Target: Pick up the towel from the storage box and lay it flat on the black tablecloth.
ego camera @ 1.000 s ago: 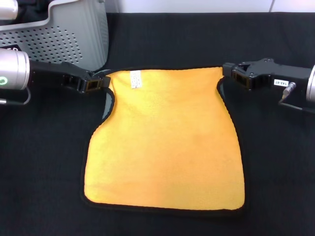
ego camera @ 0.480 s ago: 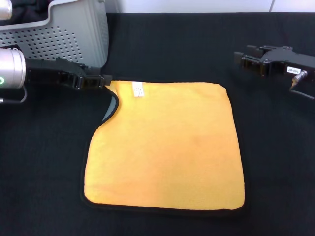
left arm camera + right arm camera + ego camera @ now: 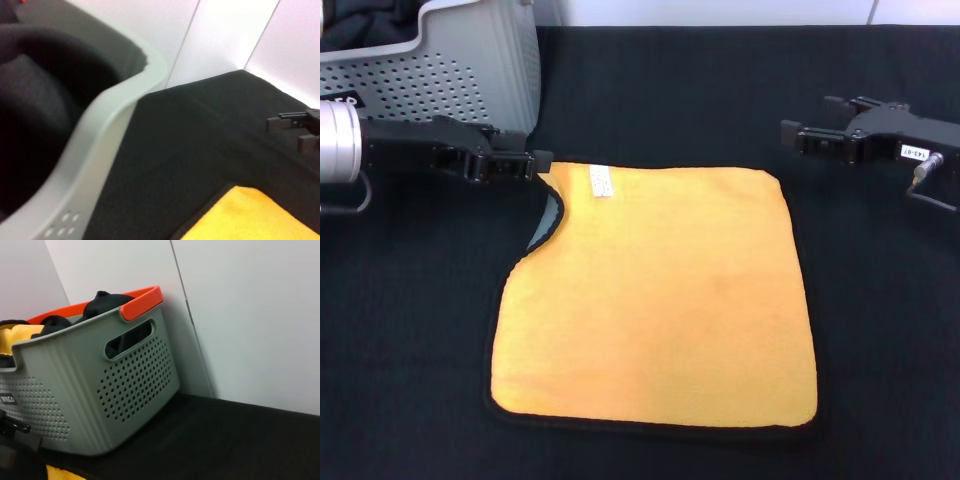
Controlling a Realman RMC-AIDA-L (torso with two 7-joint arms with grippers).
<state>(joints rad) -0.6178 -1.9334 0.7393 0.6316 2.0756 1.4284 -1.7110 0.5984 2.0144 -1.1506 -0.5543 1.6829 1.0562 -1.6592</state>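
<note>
Between both open grippers, the towel (image 3: 655,300) lies mostly flat.

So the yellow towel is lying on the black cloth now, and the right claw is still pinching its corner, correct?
Not quite. The towel does lie on the black tablecloth, but the right gripper is clear of it, open, beyond the far right corner. The head view shows the gap. The left gripper sits at the other far corner.
</note>
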